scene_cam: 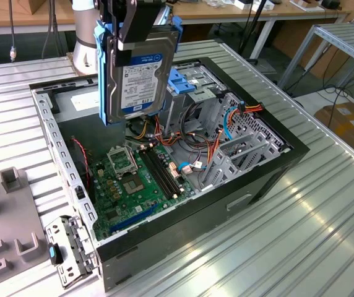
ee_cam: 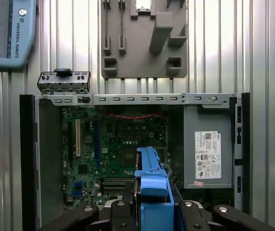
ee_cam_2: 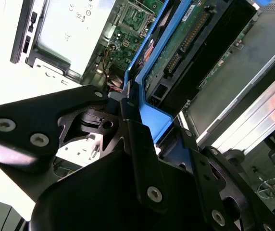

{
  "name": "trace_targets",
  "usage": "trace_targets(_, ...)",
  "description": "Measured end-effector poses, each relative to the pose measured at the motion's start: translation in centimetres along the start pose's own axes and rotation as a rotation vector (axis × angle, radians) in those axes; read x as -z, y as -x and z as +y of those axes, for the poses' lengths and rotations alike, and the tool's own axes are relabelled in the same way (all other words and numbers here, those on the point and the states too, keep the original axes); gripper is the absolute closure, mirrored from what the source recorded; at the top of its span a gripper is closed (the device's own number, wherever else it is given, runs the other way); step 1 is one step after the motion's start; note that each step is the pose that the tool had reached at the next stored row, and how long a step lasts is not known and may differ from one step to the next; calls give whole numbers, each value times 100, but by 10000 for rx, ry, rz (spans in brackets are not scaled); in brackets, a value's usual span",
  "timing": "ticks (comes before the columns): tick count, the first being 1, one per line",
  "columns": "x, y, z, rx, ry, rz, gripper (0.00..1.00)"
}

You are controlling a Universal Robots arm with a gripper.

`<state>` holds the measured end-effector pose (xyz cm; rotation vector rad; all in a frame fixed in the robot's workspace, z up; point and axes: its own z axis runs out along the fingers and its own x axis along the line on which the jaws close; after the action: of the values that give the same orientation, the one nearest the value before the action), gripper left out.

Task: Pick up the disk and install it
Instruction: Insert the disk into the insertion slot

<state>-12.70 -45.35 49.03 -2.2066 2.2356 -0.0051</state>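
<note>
The disk [scene_cam: 141, 77] hangs roughly upright, clamped at its upper end by the closed gripper [scene_cam: 130, 34], above the open computer case [scene_cam: 239, 198] on the bench [scene_cam: 301, 247]. Pick-up looks done; installing calls for aligning its blue rails with the drive cage [scene_cam: 195, 102].

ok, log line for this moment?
tool: shut on silver blue-railed hard disk | disk: held above open black computer case | installed: no

Bright overall; glare streaks the ribbed table [scene_cam: 276, 235] beside the computer case [scene_cam: 164, 232]; the case's interior lies shadowed; the second wrist view whites out outside the case.
</note>
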Motion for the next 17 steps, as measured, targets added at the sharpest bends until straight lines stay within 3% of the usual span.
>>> trace_targets(17, -1, -48, -1, -1, 0, 0, 63)
